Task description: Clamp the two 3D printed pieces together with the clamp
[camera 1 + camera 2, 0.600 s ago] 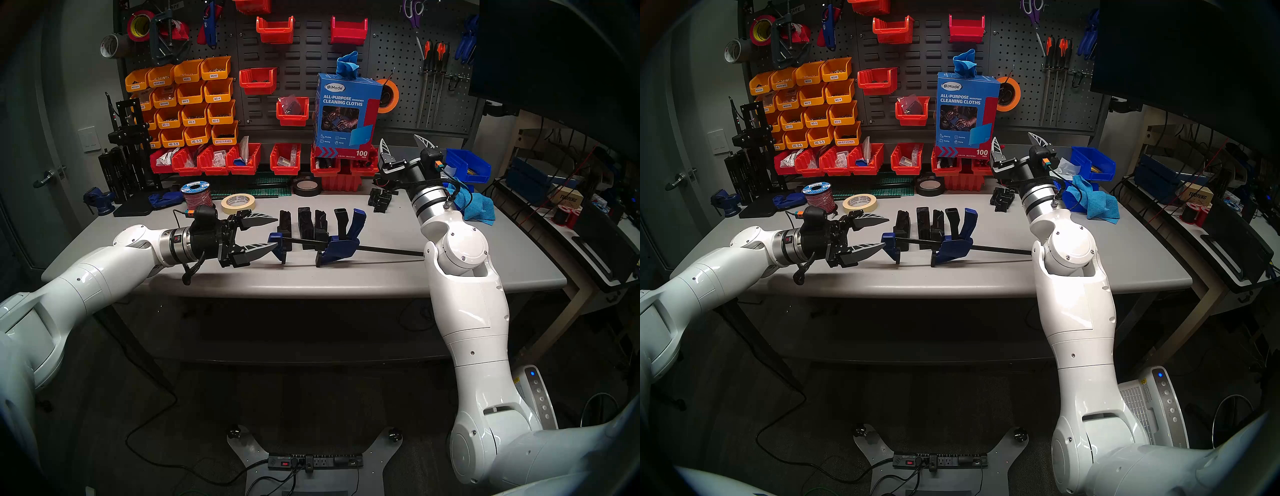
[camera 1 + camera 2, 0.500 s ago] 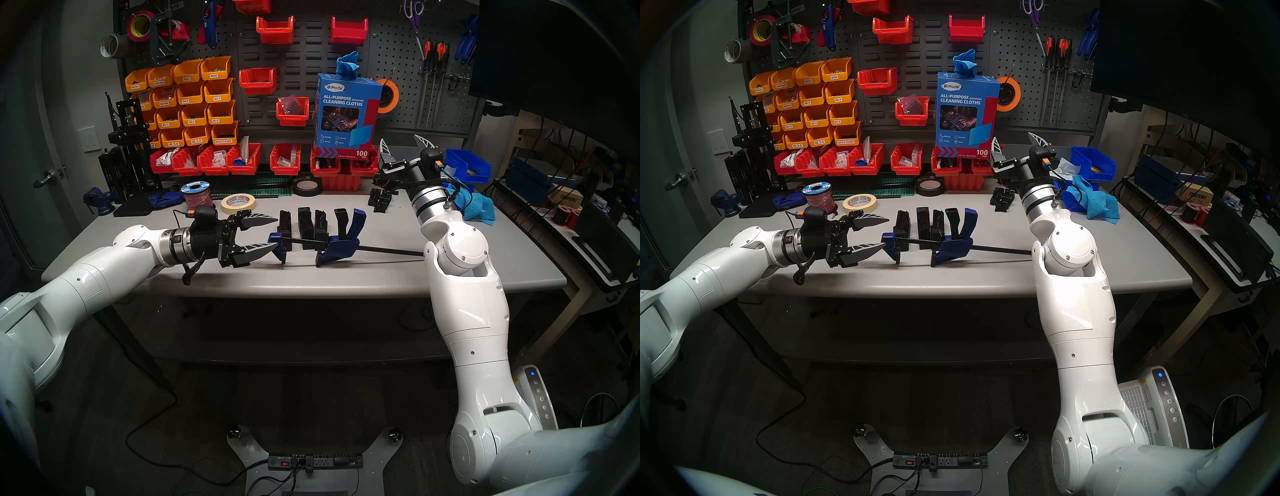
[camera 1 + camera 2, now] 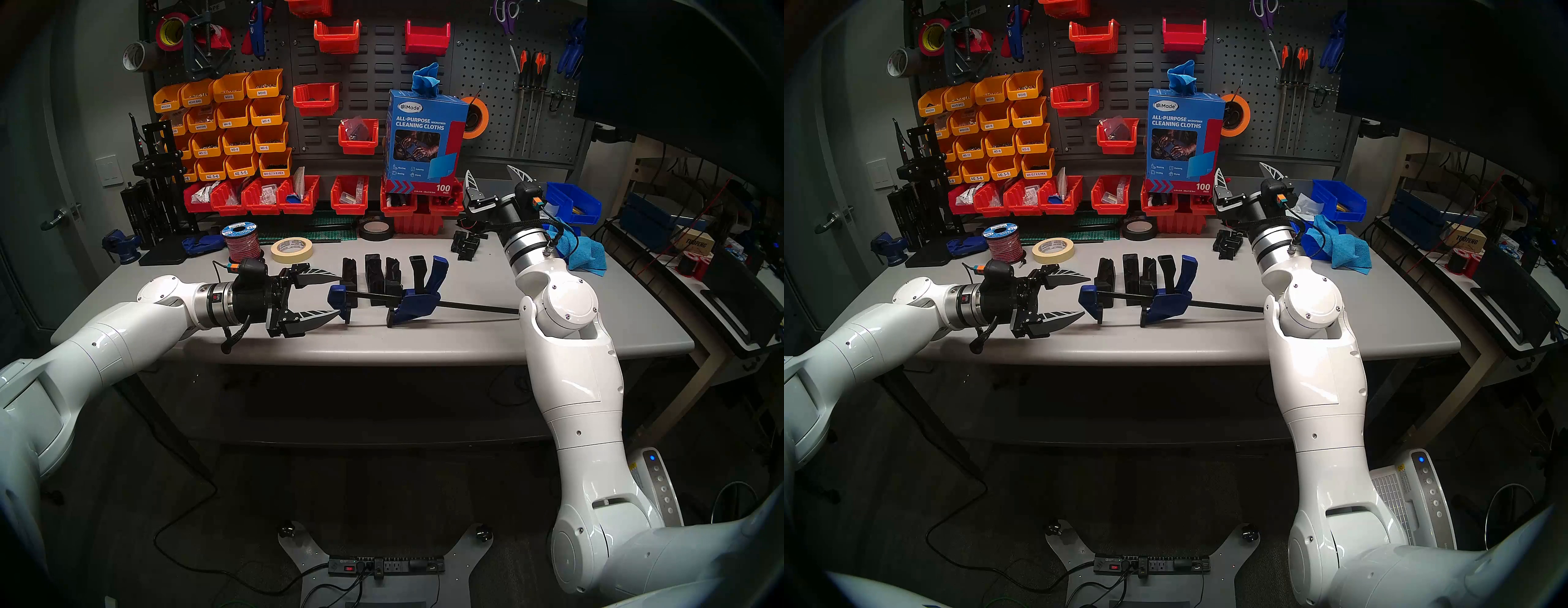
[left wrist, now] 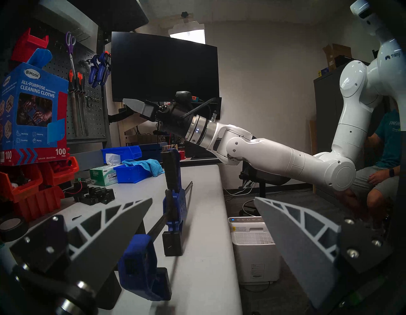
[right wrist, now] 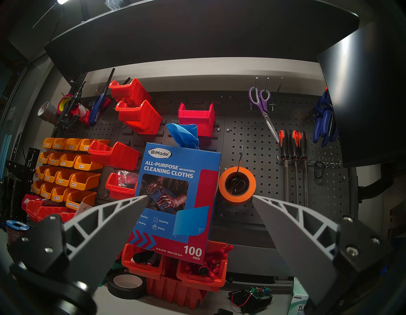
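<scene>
At frame centre the clamp point(image 3: 394, 303) lies on the table point(image 3: 466, 335), its blue jaws flanking the two 3D printed pieces point(image 3: 382, 278) but apparently not yet squeezed tight. The left gripper point(image 3: 335, 294), spread and empty, hovers beside the clamp's end jaw; the right gripper point(image 3: 496, 176), also spread, is raised at upper right.

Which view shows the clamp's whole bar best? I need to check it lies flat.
Head stereo left: the clamp shows side-on, though the right arm hides its far end. Head stereo right nearly matches. Left wrist foreshortens it. Right wrist misses it.
</scene>
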